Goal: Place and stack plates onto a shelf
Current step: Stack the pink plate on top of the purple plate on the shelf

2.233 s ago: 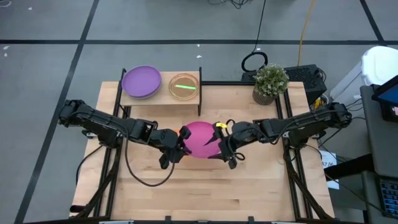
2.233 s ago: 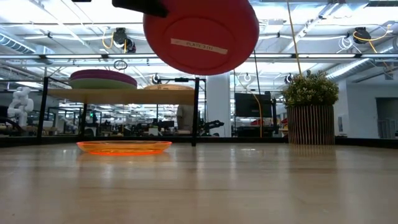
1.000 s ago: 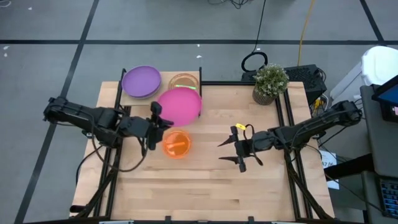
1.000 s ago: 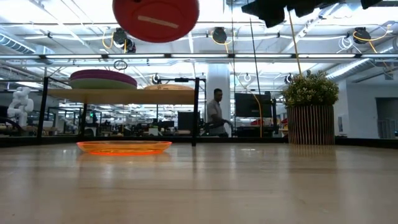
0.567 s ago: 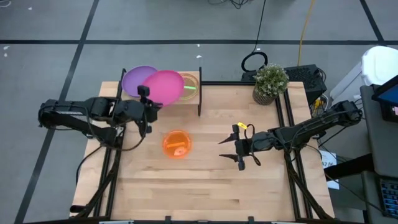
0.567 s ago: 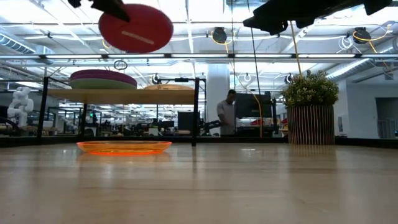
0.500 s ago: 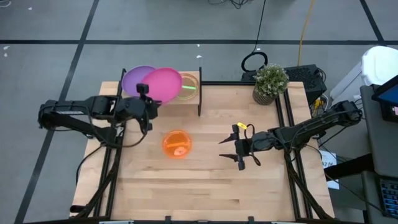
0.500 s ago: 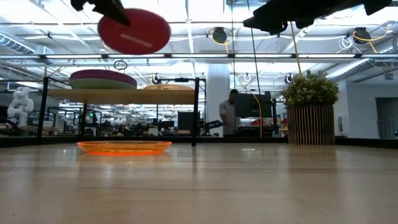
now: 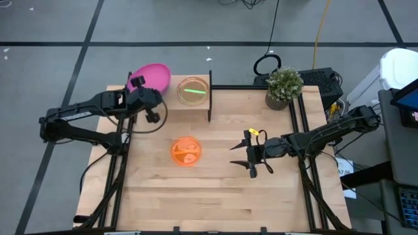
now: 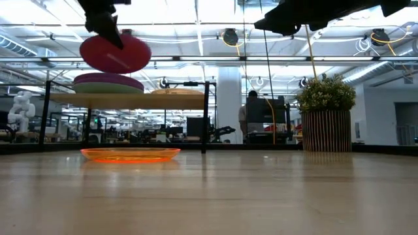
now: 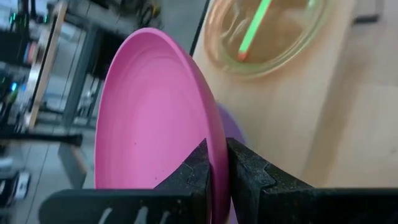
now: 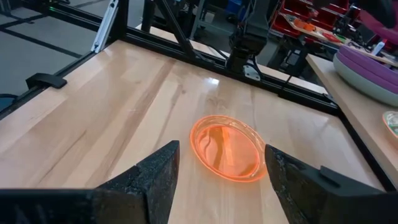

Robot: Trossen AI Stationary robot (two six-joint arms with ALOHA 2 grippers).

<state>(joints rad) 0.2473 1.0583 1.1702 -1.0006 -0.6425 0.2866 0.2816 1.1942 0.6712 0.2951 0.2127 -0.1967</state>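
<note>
My left gripper [image 9: 139, 85] is shut on a magenta plate [image 9: 154, 74] and holds it over the left half of the shelf [image 9: 171, 99]. In the low view the magenta plate [image 10: 115, 53] hangs just above a stack of purple and pale plates [image 10: 108, 83] lying on the shelf board [image 10: 130, 100]. A translucent plate with a green stick on it lies on the shelf's right half. An orange plate [image 9: 185, 150] lies flat on the table. My right gripper [image 9: 241, 160] hovers open to the right of the orange plate, which shows between its fingers [image 12: 227, 146]. My left gripper pinches the magenta plate's rim [image 11: 216, 157] on the side nearest the arm, one finger [image 11: 198, 169] on the upper face and one [image 11: 247, 173] on the underside. It comes from the table's left and near side. The plate is lifted clear and tilted, above the purple stack [image 11: 231, 127].
A potted plant [image 9: 284, 86] stands at the table's far right corner. The shelf's black legs and upright posts [image 9: 210, 98] stand by the far edge. Bare tabletop [image 9: 215, 196] spreads along the near side. A person shows far off in the room [image 10: 251, 121].
My left gripper has carried the magenta plate from above the orange plate toward the table's far left corner, to above the stack on the shelf, and has risen a little. The plate has stayed tilted in the hold. The right arm has moved a little sideways and down.
</note>
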